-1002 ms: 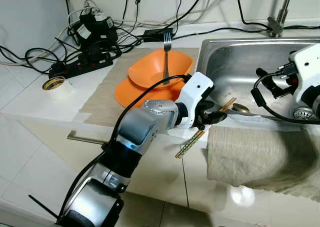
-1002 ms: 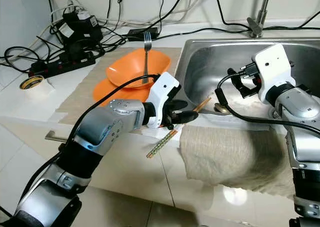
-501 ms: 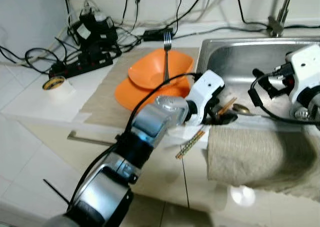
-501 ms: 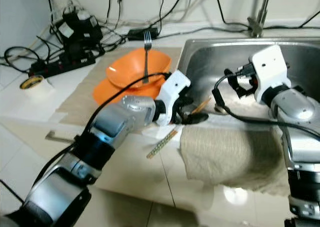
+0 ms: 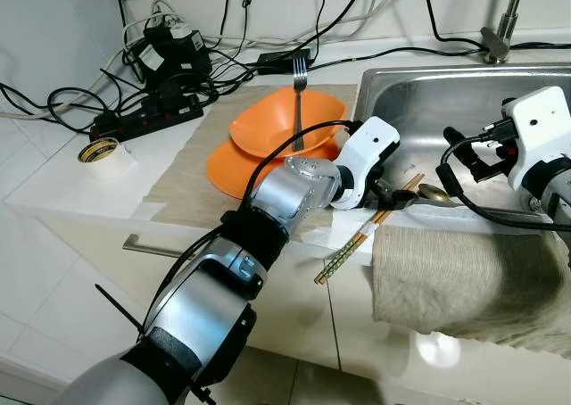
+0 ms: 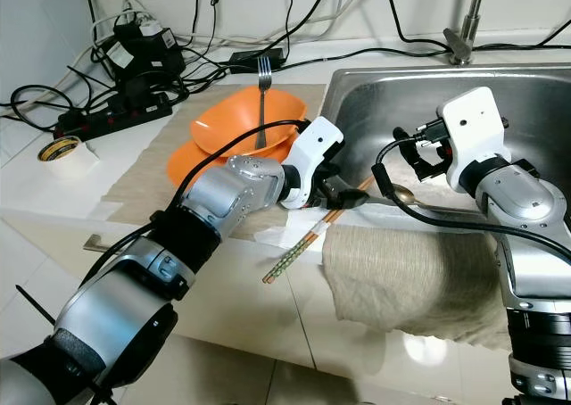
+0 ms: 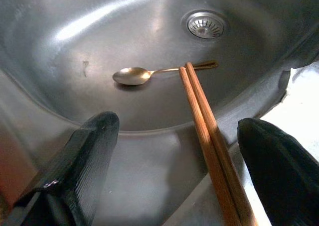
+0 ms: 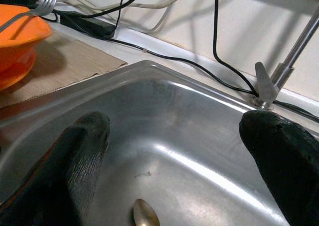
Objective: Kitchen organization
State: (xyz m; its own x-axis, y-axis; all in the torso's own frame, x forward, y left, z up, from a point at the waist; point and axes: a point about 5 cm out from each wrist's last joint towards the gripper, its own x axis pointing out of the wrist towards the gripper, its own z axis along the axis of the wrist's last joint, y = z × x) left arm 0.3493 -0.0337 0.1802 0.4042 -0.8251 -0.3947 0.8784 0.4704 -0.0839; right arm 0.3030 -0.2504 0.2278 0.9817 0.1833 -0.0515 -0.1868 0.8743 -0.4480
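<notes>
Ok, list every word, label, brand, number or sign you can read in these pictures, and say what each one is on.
No text can be read.
Adapters at the back of the counter: pale label patches, too small and blurred to read.
Tape roll: no readable print.
Chopsticks: a patterned end, no letters.
Orange bowl, fork, spoon, sink, cloth: no markings.

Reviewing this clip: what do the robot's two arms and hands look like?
Both arms are silver-grey metal with black joints. Each wrist carries a glossy white housing, with black cables looping from it along the arm. The left hand and right hand each have two thick black fingers with rounded tips and a slightly textured surface.
</notes>
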